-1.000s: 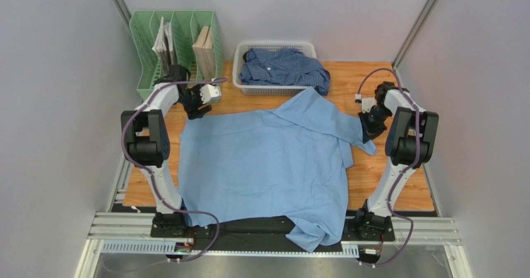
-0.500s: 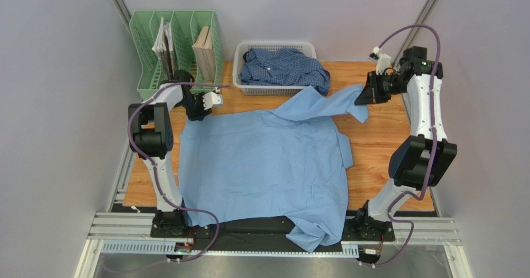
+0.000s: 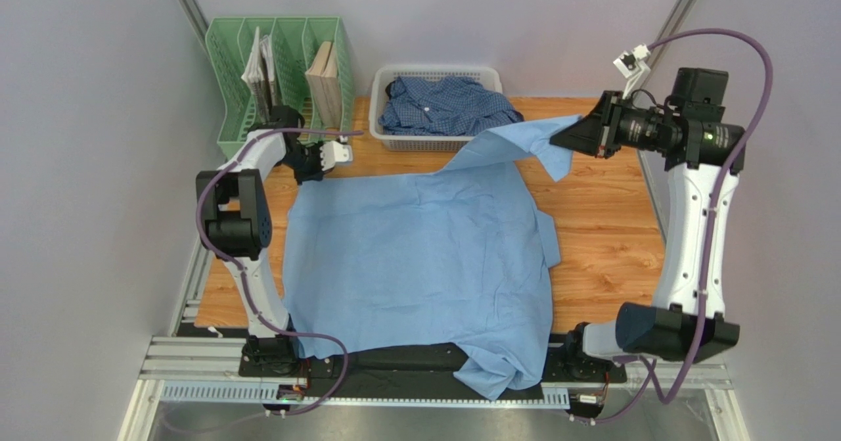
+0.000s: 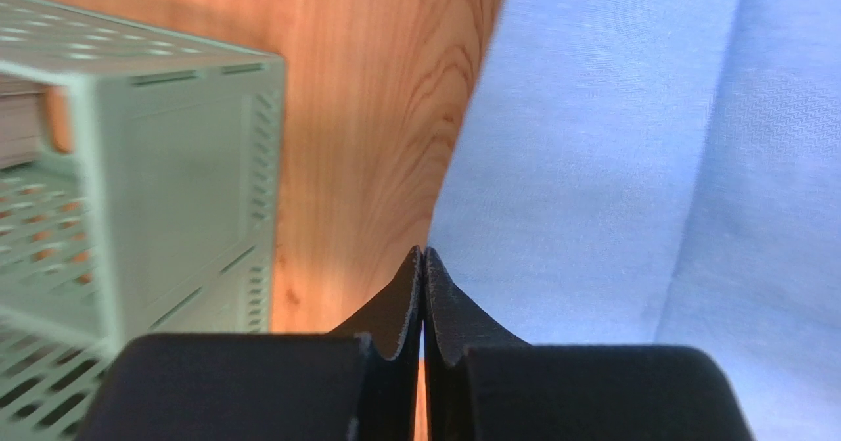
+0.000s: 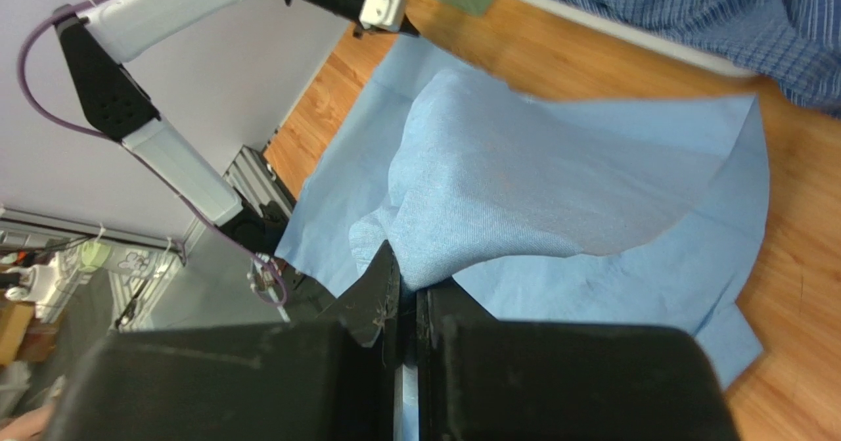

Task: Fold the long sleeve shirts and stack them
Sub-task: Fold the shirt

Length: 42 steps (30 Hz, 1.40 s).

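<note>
While your right claw pinches the raised sleeve of the shirt, your left claw sits pressed together at its edge just ahead; if no cloth is caught there, pulling would likely skew the fold.

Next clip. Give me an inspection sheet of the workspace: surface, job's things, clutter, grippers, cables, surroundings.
Surface: wooden tabletop, mostly covered by cloth.
Job's things: light blue shirt spread flat, part hanging over the near edge, sleeve raised; checked shirt crumpled in white basket.
Clutter: green file rack holding books, far left.
Grippers: left gripper shut at the shirt's far-left edge, pinch unclear; right gripper shut on the sleeve.
Cables: purple cables, looping loose on both sides.
Surroundings: grey walls, metal rail at near edge.
</note>
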Each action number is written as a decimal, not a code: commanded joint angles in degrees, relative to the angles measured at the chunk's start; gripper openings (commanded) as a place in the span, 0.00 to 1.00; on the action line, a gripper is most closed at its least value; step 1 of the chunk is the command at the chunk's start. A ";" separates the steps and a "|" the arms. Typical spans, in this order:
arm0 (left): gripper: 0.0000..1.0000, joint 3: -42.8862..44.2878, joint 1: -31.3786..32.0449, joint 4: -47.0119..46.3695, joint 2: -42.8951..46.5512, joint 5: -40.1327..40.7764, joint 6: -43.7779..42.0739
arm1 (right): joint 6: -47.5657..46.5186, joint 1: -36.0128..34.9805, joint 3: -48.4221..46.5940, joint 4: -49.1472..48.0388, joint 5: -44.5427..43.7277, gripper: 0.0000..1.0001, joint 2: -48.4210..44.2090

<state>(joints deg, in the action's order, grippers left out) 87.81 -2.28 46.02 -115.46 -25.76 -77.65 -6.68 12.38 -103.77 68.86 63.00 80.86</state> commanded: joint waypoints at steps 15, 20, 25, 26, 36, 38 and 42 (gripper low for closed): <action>0.00 -18.28 -0.35 11.02 30.99 -4.22 -8.13 | 1.59 -0.43 12.61 4.78 5.11 0.00 -28.98; 0.00 -24.78 -0.35 12.16 34.42 -2.89 -9.80 | 1.23 -0.52 21.30 5.32 7.57 0.00 -32.08; 0.11 -27.52 -0.35 12.34 39.77 -5.08 -7.35 | -4.47 -3.32 25.27 10.06 8.28 0.00 -31.38; 0.14 -27.17 -0.27 12.25 40.57 -6.57 -6.56 | -5.88 -3.94 25.80 10.85 7.93 0.00 -31.03; 0.46 -14.35 0.43 1.80 31.37 -7.56 9.79 | -10.73 -7.37 30.29 14.29 3.00 0.00 -32.08; 0.47 -10.93 0.96 0.31 25.57 -4.76 12.77 | -10.73 -7.37 30.11 14.46 2.74 0.00 -32.34; 0.47 -5.29 2.10 -0.67 17.30 -2.02 15.68 | -10.11 -7.37 27.57 14.37 1.60 0.00 -31.73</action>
<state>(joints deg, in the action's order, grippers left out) 78.00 -1.37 47.29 -92.49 -29.30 -66.98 -15.99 5.30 -73.12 77.58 65.47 49.34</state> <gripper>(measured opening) 0.468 0.018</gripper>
